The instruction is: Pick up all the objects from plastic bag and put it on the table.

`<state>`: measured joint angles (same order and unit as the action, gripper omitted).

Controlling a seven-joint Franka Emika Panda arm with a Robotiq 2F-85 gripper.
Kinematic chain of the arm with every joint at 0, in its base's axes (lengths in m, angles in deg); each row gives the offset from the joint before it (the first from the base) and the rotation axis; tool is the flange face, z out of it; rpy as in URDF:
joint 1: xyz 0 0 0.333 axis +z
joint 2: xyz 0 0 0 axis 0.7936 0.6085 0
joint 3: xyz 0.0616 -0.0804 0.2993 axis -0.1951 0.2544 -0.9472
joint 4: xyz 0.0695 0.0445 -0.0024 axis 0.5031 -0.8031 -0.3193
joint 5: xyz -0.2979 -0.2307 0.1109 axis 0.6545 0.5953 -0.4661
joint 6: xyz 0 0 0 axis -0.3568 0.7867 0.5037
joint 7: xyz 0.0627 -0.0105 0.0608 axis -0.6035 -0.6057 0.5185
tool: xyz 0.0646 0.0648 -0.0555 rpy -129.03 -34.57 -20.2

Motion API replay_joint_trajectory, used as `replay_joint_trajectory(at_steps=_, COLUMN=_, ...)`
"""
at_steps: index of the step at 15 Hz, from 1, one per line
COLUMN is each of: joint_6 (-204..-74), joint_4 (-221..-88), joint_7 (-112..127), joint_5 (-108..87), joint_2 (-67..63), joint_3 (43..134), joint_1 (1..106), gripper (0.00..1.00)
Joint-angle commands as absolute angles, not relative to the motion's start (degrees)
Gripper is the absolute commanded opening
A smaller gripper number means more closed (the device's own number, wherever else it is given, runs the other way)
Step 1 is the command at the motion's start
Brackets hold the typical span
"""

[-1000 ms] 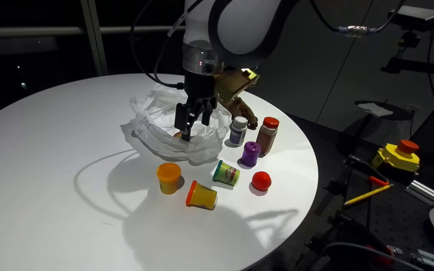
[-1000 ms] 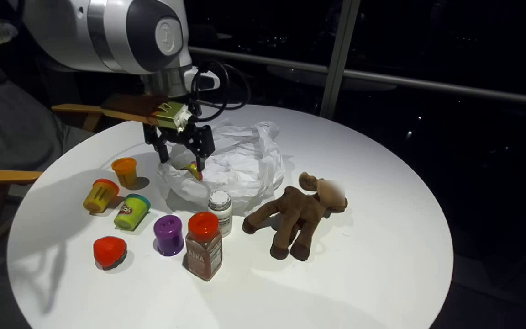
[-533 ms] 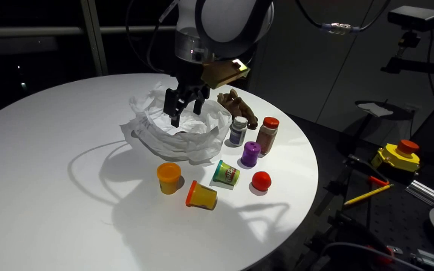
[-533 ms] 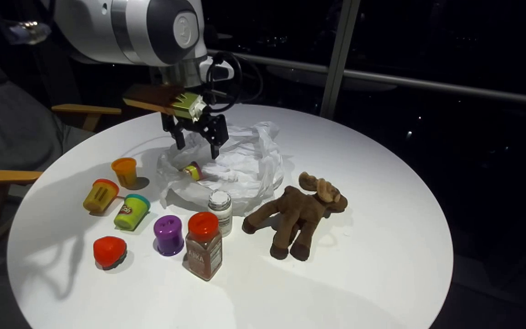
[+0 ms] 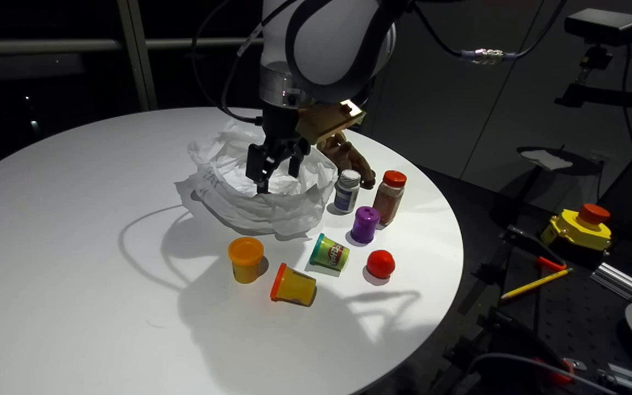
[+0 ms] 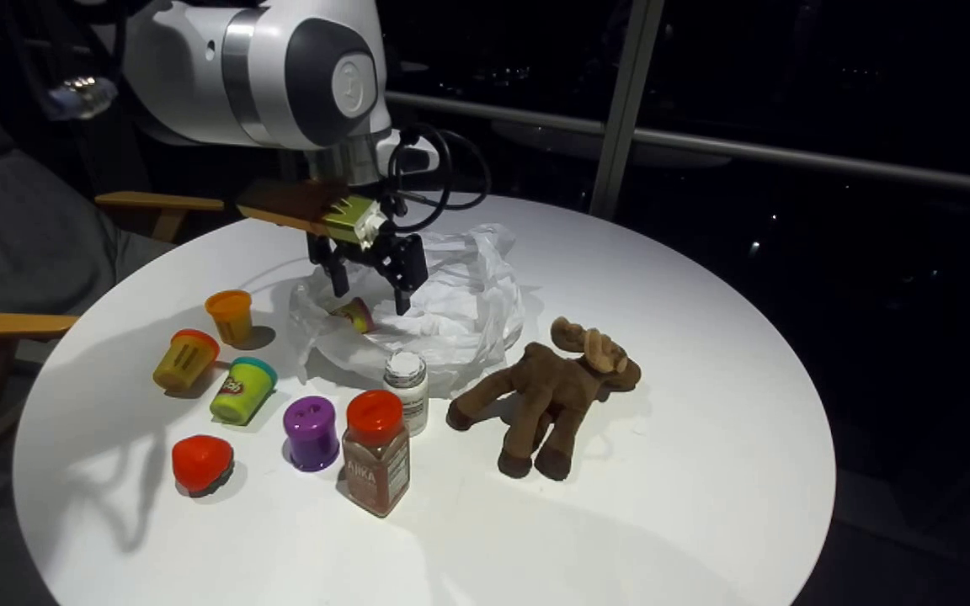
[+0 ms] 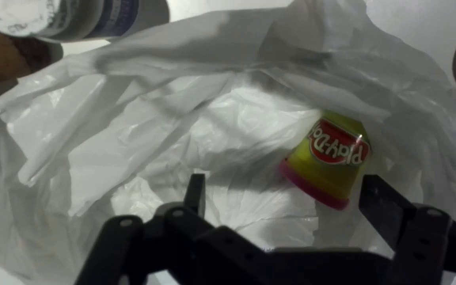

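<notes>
Inside the wrinkled white plastic bag (image 6: 478, 282) lies a yellow tub with a pink lid (image 7: 323, 158), tipped on its side. My gripper (image 7: 283, 180) stands open above the bag's mouth, and the tub shows ahead of its right finger in the wrist view, not held. Around the bag on the white table (image 6: 662, 513) are a brown plush moose (image 6: 561, 383), a red-capped brown bottle (image 6: 377, 471), a white bottle (image 5: 346, 192), a purple can (image 6: 312, 433), a red ball (image 5: 381, 264), a green tub (image 5: 329, 253), a yellow tub (image 5: 295, 285) and an orange tub (image 5: 246, 260).
The bag's crumpled rim rises around the tub, and the white bottle stands close against its outside. A dark bench (image 5: 563, 323) with a yellow button box (image 5: 576, 229) is beside the table. A chair's wooden armrest (image 6: 9, 323) is near the table's edge.
My open gripper has risen from the tub's side of the bag, shifted toward the bag's middle, then come down a little. The tub and the things on the table have stayed put.
</notes>
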<state>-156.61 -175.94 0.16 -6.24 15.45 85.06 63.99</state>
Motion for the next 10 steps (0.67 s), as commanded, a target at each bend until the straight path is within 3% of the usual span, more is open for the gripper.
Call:
replay_joint_trajectory(at_steps=1, joint_6=-156.5, joint_4=-176.5, joint_7=0.1, joint_5=-6.9, joint_2=15.5, joint_3=84.6, joint_1=64.9, gripper=1.00)
replay_joint_trajectory(at_steps=10, joint_6=-158.6, joint_4=-176.7, joint_7=-1.2, joint_5=-4.0, joint_2=16.9, joint_3=86.2, joint_1=68.1, gripper=1.00)
